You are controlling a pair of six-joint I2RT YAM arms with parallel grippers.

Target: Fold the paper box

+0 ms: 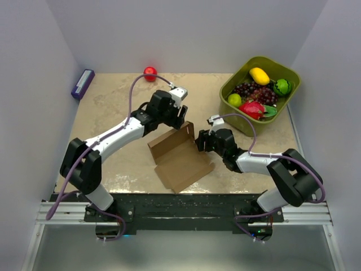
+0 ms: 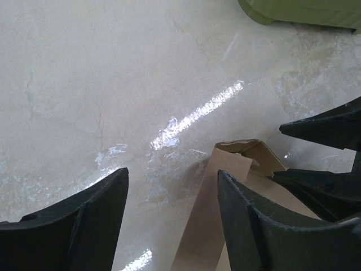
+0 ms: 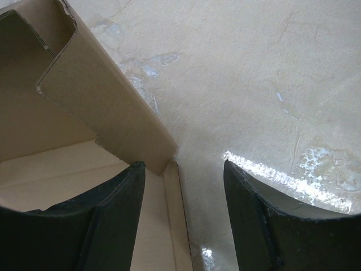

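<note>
The brown paper box [image 1: 181, 161] lies partly folded on the table's near middle, with its far flap raised. My left gripper [image 1: 180, 117] hovers at the box's far edge, open. In the left wrist view a raised flap [image 2: 211, 220] stands between the fingers of the left gripper [image 2: 172, 180], close to the right finger [image 2: 265, 226] and apart from the left one. My right gripper [image 1: 201, 141] is at the box's right corner, also open. Through the right wrist camera, the right gripper [image 3: 183, 169] straddles the side wall [image 3: 101, 96]; its left finger [image 3: 107, 214] is inside the box.
A green bin [image 1: 248, 127] of fruit stands at the back right; its corner [image 2: 304, 11] also shows in the left wrist view. A red ball [image 1: 149, 73] lies at the back middle and a purple block [image 1: 82, 83] at the back left edge.
</note>
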